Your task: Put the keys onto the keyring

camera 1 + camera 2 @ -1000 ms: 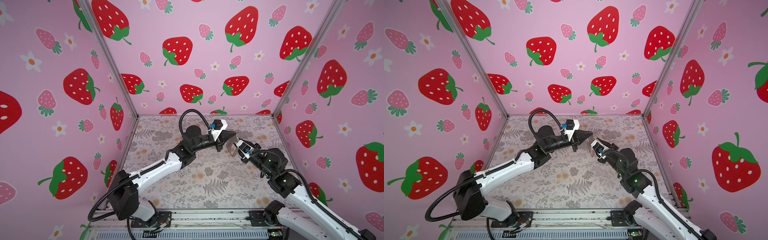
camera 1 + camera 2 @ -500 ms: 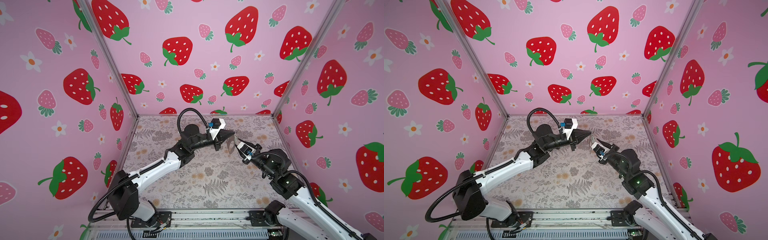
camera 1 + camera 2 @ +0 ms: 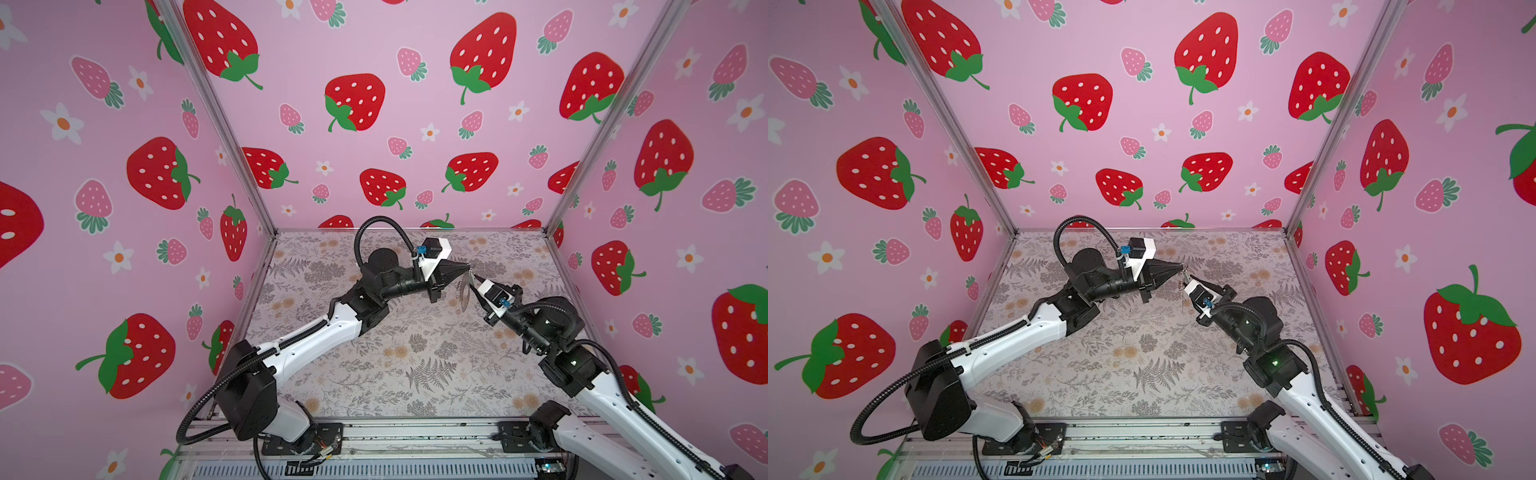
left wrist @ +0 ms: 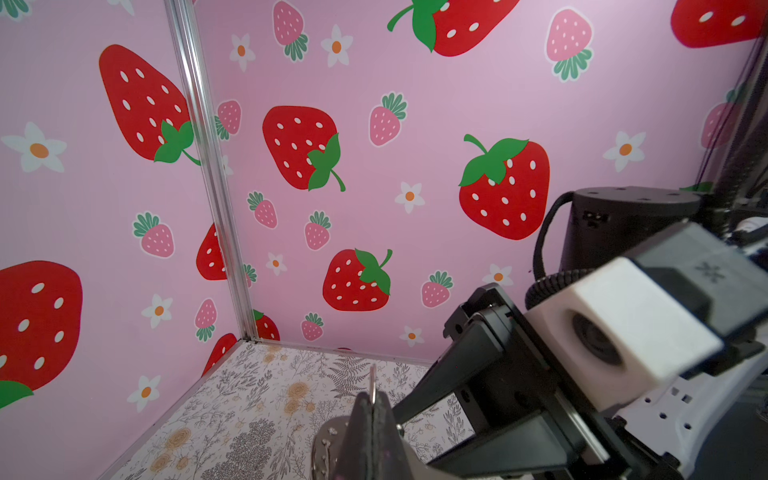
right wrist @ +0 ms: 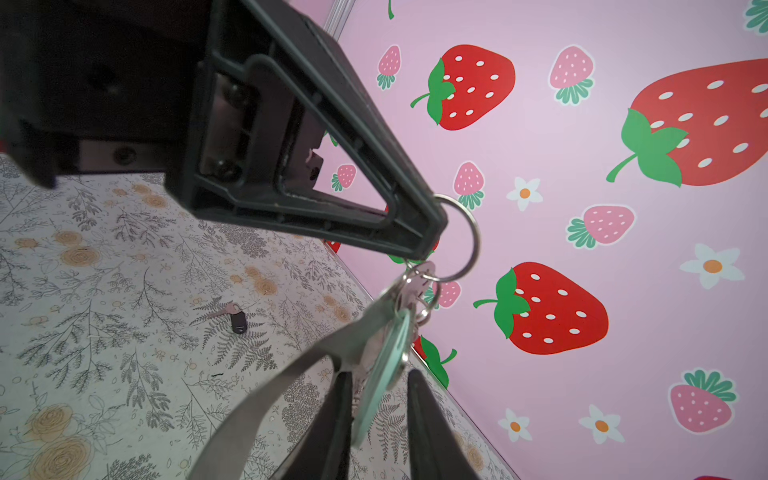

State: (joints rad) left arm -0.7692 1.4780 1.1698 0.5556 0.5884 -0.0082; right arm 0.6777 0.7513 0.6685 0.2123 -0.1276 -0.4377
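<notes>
Right gripper (image 3: 473, 277) has crept toward 12 o'clock since a second ago, and its tips are now nearer the left gripper (image 3: 467, 268). Left arm keeps the same pose.

Strawberry-print walls (image 3: 415, 124) box in a floral bench (image 3: 374, 374). In both top views the arms reach in from 6 o'clock and meet above the bench, about 1 o'clock from its middle.

Left gripper points to 3 o'clock, fingers clenched on a silver split ring (image 5: 474, 239). The right wrist view shows the ring pinched at the very tips. Right gripper points to 10 o'clock.

Keyring (image 5: 353, 334), a grey crescent plate, hangs off that ring at 6 o'clock under the left fingertips, clear of the bench. In a top view it is only a thin dark sliver.

Teal tag (image 5: 390, 353) hangs beside the plate, between the right fingers (image 5: 340, 415). These stand apart with a gap showing on one side; contact with the tag is unclear.

Small silver rings (image 5: 415, 282) bunch where plate meets split ring, too blurred to sort out.

Black-headed key (image 5: 237, 321) lies flat on the bench, well apart from both grippers and not on the keyring.
</notes>
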